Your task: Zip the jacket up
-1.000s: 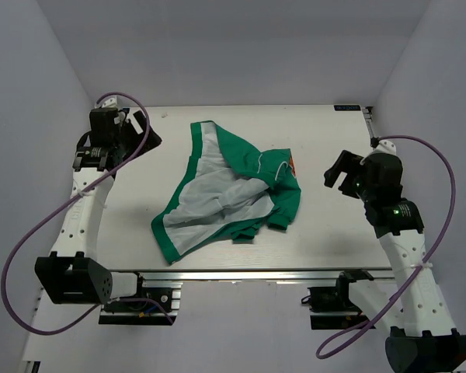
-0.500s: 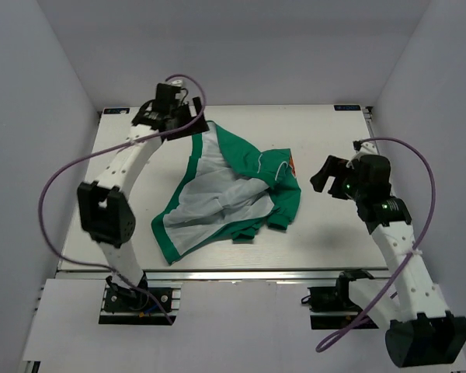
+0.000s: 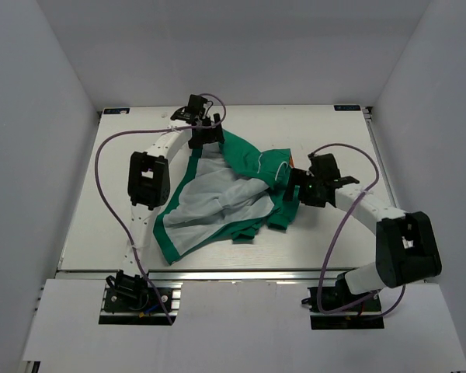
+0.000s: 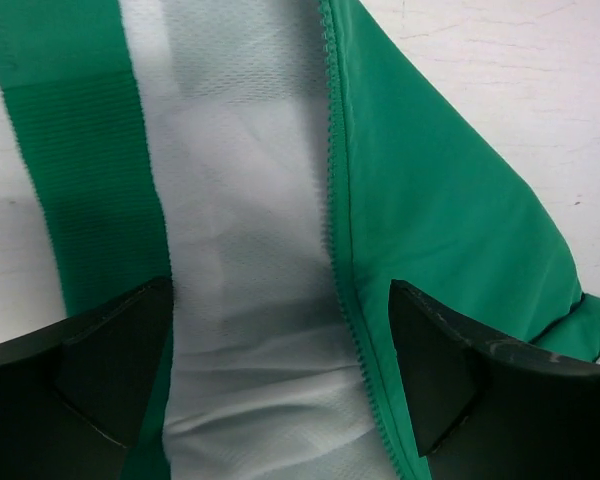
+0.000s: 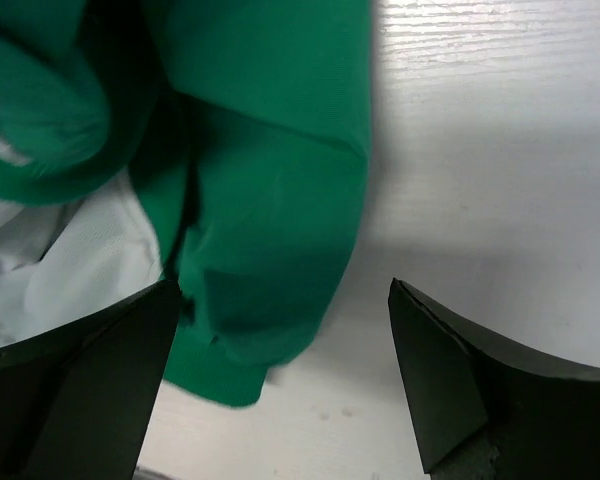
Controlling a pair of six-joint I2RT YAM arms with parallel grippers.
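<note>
Jacket (image 3: 225, 198) lies unzipped mid-table (image 3: 334, 124), pale lining up, bunched on its right side. Left gripper (image 4: 280, 290) is over the far end with fingers spread wide, straddling the lining and the zipper teeth (image 4: 332, 200) (nothing pinched). Right gripper (image 5: 280, 295) is also spread wide and empty, over a green sleeve (image 5: 280, 200) at the jacket's right edge.
</note>
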